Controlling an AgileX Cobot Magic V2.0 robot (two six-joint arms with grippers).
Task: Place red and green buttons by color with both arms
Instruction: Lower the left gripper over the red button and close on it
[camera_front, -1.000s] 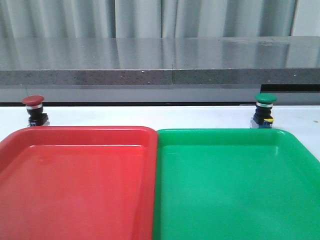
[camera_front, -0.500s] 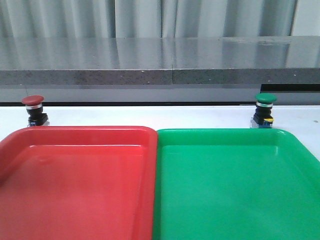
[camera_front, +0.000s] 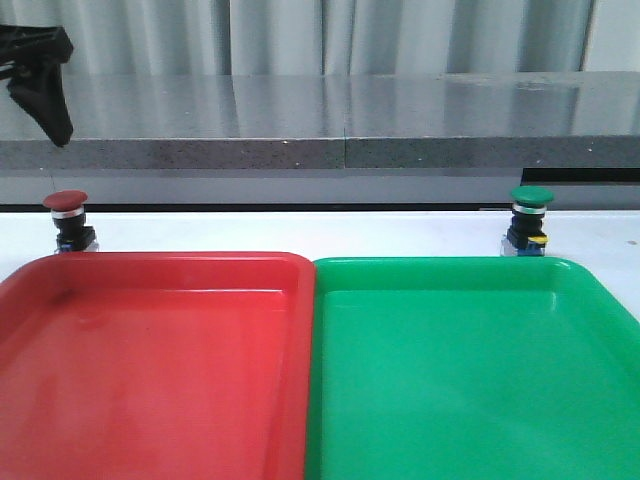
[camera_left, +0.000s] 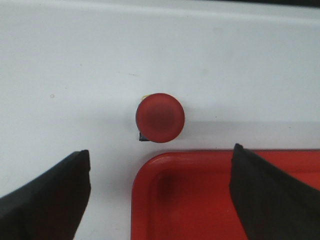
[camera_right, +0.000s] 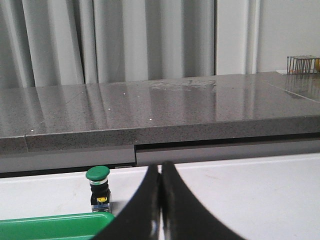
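Standing behind their matching trays, red button (camera_front: 68, 218) and green button (camera_front: 528, 220).

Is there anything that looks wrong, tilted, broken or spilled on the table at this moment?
Nothing stands out. The red button stands upright on the white table just behind the red tray, and the green button stands upright behind the green tray. Both trays lie flat, side by side, with nothing in them.

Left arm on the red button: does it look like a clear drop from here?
Probably yes. The left gripper is open above the red button, which stands free on the table beside the red tray.
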